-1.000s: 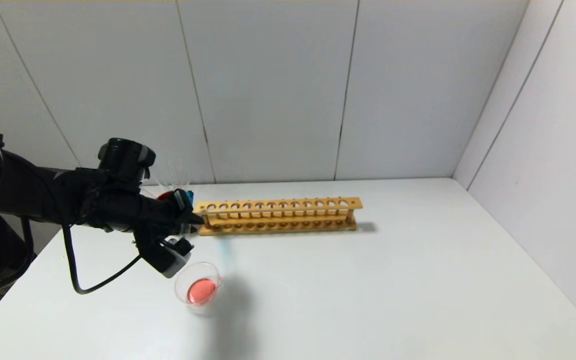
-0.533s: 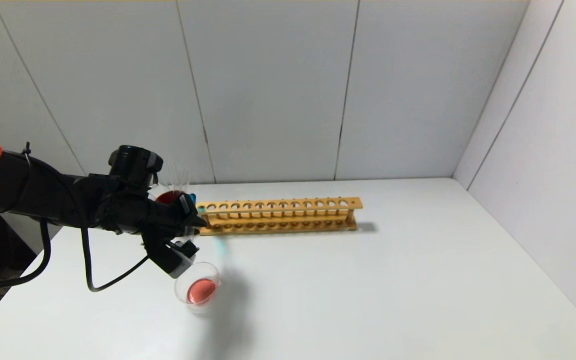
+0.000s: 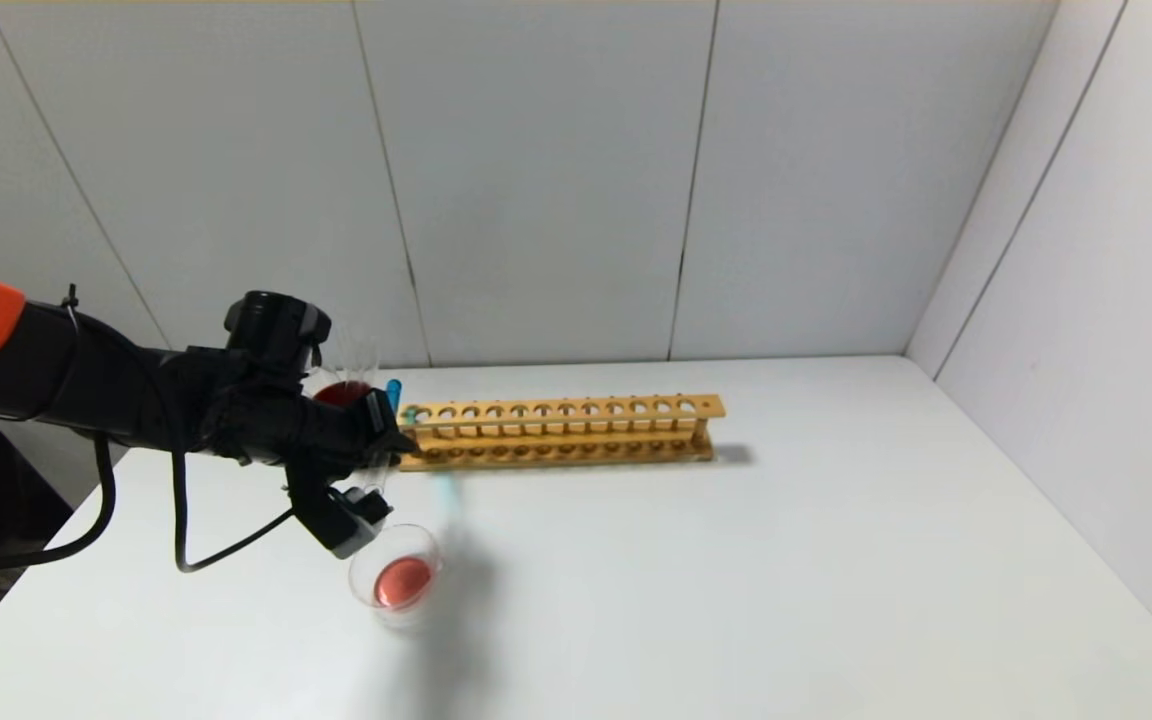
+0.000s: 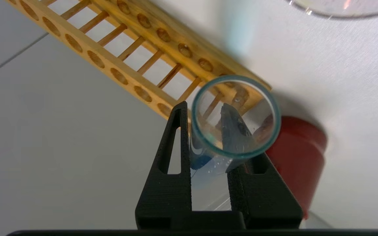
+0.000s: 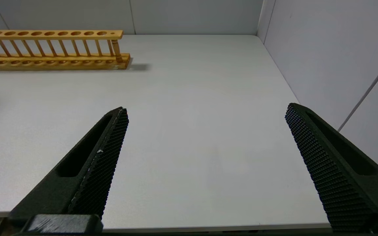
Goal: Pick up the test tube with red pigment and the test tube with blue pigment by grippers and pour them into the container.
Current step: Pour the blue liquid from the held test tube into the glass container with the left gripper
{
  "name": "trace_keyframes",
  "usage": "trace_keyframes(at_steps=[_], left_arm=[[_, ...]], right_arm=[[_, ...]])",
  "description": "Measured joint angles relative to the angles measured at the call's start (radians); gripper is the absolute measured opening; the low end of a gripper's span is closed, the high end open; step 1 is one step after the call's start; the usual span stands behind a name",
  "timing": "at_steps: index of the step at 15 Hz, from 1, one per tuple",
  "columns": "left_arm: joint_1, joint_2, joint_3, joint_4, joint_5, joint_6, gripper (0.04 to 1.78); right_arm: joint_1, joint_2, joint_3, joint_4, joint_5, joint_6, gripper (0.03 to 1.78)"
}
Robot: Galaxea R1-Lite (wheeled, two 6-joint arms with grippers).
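My left gripper (image 3: 383, 440) is shut on the test tube with blue pigment (image 3: 394, 391) and holds it tilted, blue end up, mouth down over the container (image 3: 396, 575). The container is a low clear glass dish holding red liquid. In the left wrist view the gripper (image 4: 203, 109) clamps the tube, whose round open mouth (image 4: 236, 154) faces the camera, with blue liquid (image 4: 198, 161) deep inside; the dish rim (image 4: 336, 11) shows at the edge. The test tube with red pigment cannot be made out. My right gripper (image 5: 205, 109) is open and empty above the near right of the table.
A long wooden tube rack (image 3: 556, 430) stands across the table's back middle, just right of the left gripper; it also shows in both wrist views (image 4: 126, 59) (image 5: 51, 49). A dark red cup (image 3: 341, 392) with clear tubes stands behind the gripper. Walls close the back and right.
My left arm has reached slightly further right with the tube. The tube has tipped more, its blue end now showing above the gripper. The dish and rack have not moved.
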Motion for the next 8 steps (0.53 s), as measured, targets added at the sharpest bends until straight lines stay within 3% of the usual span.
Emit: trace_keyframes(at_steps=[8], left_arm=[[0.003, 0.021, -0.013, 0.0, 0.008, 0.051, 0.35]], right_arm=[[0.0, 0.0, 0.0, 0.0, 0.0, 0.0, 1.75]])
